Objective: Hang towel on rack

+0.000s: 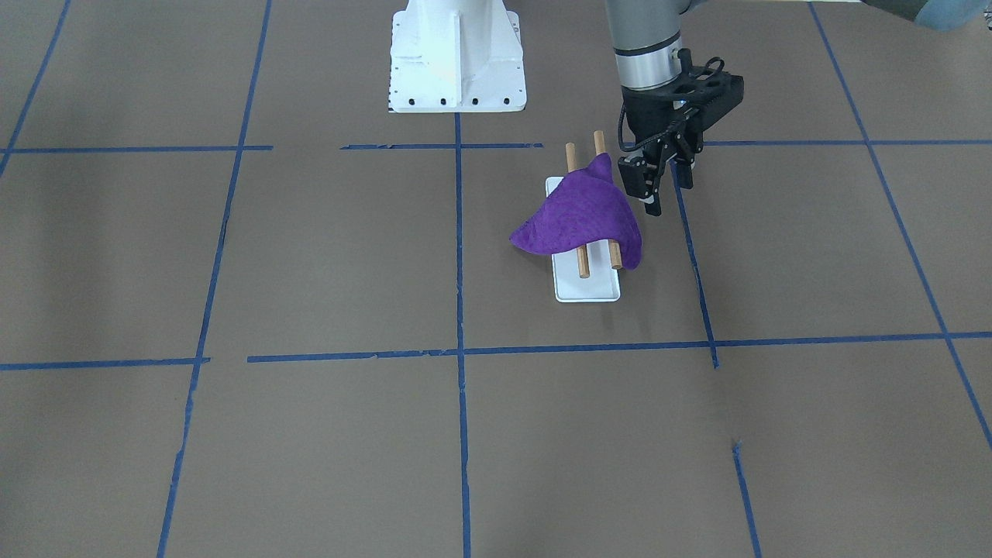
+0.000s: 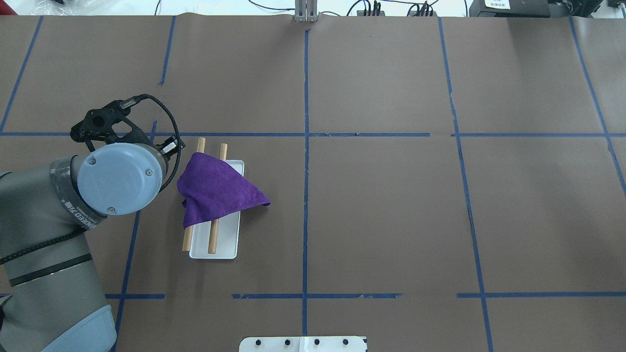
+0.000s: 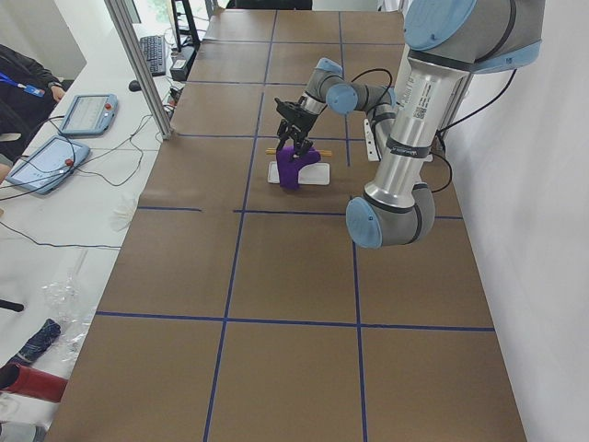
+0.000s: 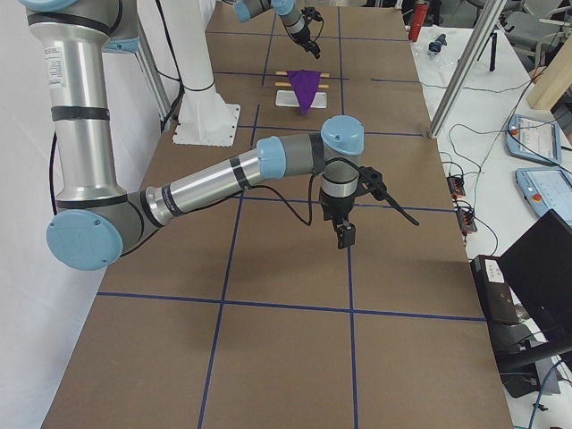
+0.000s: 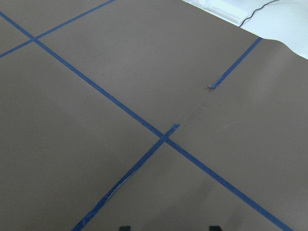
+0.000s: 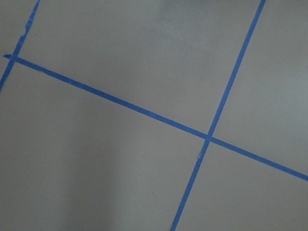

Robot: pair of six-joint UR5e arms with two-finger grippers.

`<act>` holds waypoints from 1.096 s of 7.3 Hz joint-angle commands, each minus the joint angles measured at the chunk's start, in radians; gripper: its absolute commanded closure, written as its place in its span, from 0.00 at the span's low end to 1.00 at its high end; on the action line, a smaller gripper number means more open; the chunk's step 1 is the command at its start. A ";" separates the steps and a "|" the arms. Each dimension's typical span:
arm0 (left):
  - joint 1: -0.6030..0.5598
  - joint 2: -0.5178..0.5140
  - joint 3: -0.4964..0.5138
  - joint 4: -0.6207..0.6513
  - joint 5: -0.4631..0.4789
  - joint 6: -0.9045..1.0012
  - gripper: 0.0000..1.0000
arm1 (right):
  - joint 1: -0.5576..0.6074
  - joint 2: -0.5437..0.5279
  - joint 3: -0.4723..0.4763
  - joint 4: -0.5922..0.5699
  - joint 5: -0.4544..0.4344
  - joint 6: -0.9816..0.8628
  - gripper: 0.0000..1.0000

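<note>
So the black two-finger left claw (image 1: 670,194) was over on the left side of the brown paper-covered surface (image 2: 381,220), pointing down. Its jaws were spread wide with nothing between them. The left wrist view backed that up: two dark fingertips (image 5: 214,228) poked in at the bottom edge, well apart, with only bare surface and blue tape lines (image 5: 120,108) beyond them. The claw hung just beside the far end of the small rack (image 2: 227,248), the one with a flat white rectangular base and two parallel brown wooden dowel rods (image 2: 213,237). It was near the cloth's top corner but not touching it, far as I could see.

Next over, the small fuzzy purple cloth towel (image 2: 215,193) lay draped across both rods. It covered their middle stretch, and bare wood stuck out at both ends, more at the end nearer the robot. Its left edge hung down over the outer rod. One pointed corner jutted out to the right, past the edge of the base and over the surface.

Way off on the robot's right, the dark right claw (image 4: 344,234) hung tip-down over the surface at the end of its stretched-out arm, well apart from the rack. Only the side view caught it, but it was spread wide open. Its own wrist view had nothing but surface and crossing tape.
</note>
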 commanded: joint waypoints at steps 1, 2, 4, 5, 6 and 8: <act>-0.067 0.000 -0.008 0.000 -0.273 0.163 0.00 | 0.000 -0.002 -0.002 0.000 -0.006 -0.003 0.00; -0.109 -0.006 -0.002 0.003 -0.366 0.253 0.00 | 0.000 -0.003 -0.001 0.000 -0.010 -0.003 0.00; -0.163 -0.008 -0.010 0.002 -0.492 0.401 0.00 | 0.000 -0.011 -0.001 -0.002 -0.016 0.007 0.00; -0.193 -0.011 -0.024 0.000 -0.523 0.470 0.00 | 0.000 -0.008 -0.004 -0.003 -0.007 0.013 0.00; -0.239 -0.011 -0.033 0.000 -0.531 0.563 0.00 | 0.000 -0.005 -0.004 -0.003 0.000 0.013 0.00; -0.389 -0.009 -0.004 0.000 -0.619 0.858 0.00 | 0.000 -0.023 -0.078 -0.006 0.019 0.014 0.00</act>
